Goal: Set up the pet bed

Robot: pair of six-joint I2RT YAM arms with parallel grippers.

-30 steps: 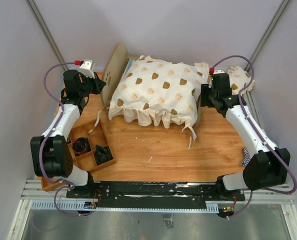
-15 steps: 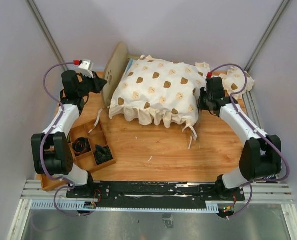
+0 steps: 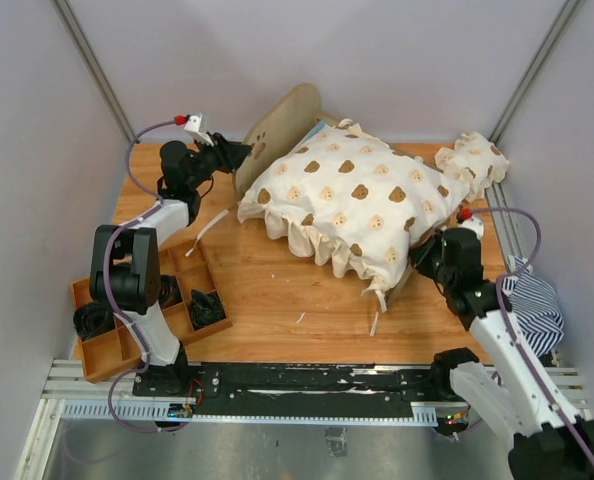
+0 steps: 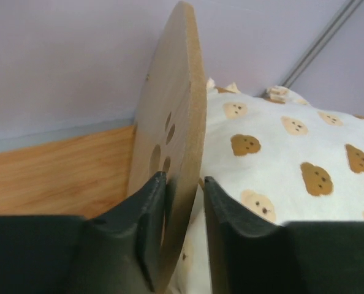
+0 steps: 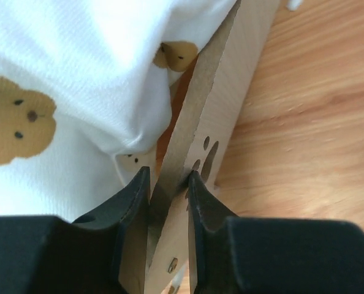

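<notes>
Two holds were in place on the pet bed (image 3: 277,125), which lay diagonally across the surface (image 3: 297,290) in the top view, with its head end toward 11 o'clock and its foot end toward 4 o'clock.

1. Handling, as a judgement: the plywood frame looked light and stiff, so it should turn as one piece. The thin boards could flex or crack if twisted from opposite ends. The bear-print cover (image 3: 357,195) draped over the frame was soft and loose and would give no secure hold. The board edges were the sound points to grip.

2. Left pincer (image 4: 183,184): it pinched the side edge of the arched headboard (image 4: 176,92), one jaw on the bare outer face and one on the cover side. The left arm reached out toward 11 o'clock, its wrist roughly level.

3. Right pincer (image 5: 170,177): it was pressed onto the footboard (image 5: 231,79), with a jaw on either face and the cover bunched just beside it. The right arm was folded close to its base, its wrist pointing toward 10 o'clock.

4. A small pillow (image 3: 474,155) lay apart at 2 o'clock.
</notes>
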